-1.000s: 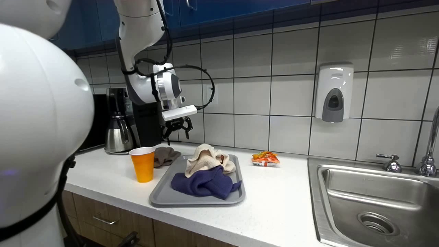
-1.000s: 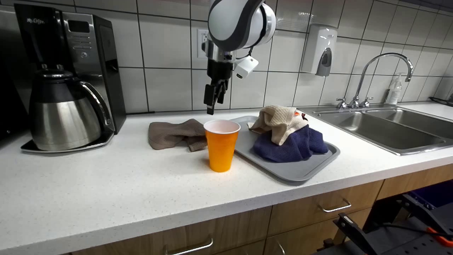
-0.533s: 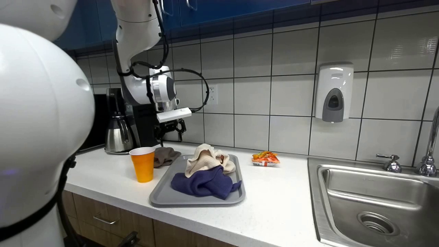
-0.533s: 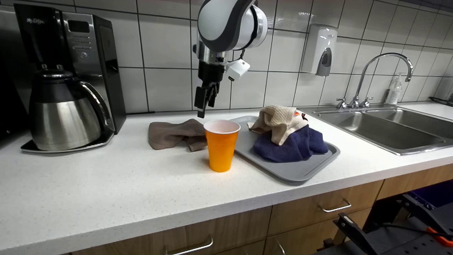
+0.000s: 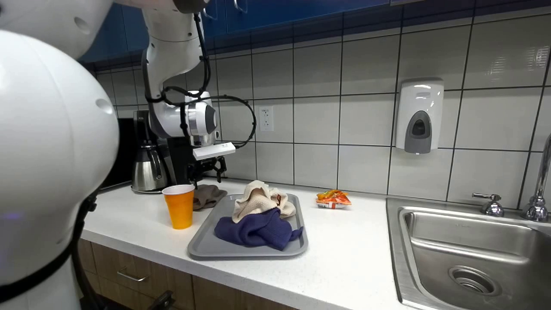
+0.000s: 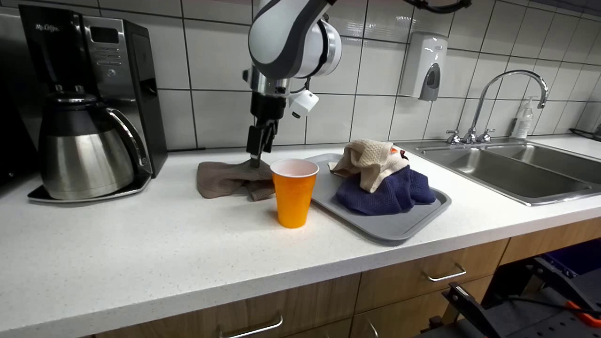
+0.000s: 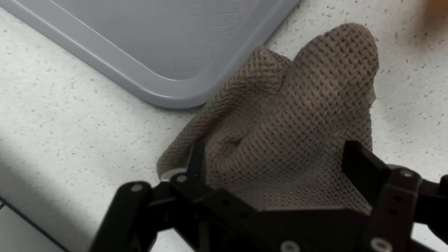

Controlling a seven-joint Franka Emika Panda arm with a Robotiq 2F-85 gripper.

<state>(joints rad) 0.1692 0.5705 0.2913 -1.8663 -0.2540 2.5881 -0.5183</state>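
Brown cloth point(image 7: 297, 122) under my gripper point(image 7: 274, 150)

I have the jaws wide and empty. The cloth lies below on the worktop point(image 7: 87, 126), framed between them beside the grey tray point(image 7: 157, 42), its main fold aslant to their closing line; contact I can't judge.

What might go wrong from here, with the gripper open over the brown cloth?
The brown cloth lies in loose folds below the open gripper, so closing might catch only a shallow pinch.
The orange cup stands close by; a sideways swing could tip it.
The gray tray borders the cloth, so a dragged fold could snag its rim.
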